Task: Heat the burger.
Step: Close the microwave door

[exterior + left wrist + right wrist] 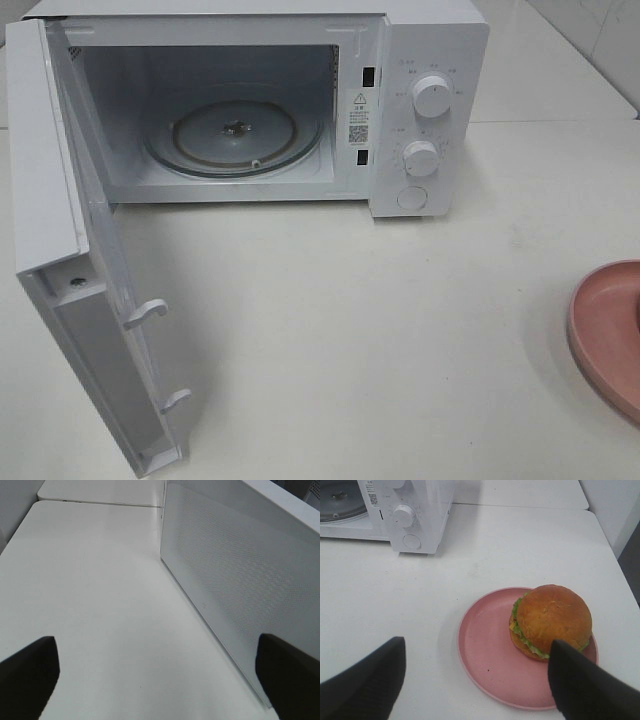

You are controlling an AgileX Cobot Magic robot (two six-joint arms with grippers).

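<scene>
Pink plate (490, 665) under burger (552, 617), untouched.

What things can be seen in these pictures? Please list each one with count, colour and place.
microwave: one, white, at the back of the table, empty inside
microwave door: one, white, swung wide open on the left
glass turntable: one, clear, on the microwave floor
knobs: two, white, on the right panel, with a round button below
plate: one, pink, on the table at the right edge
burger: one, golden-brown bun with green lettuce, on the plate
table: white
left claw: black, open, beside the door
right claw: black, open, above the plate
</scene>
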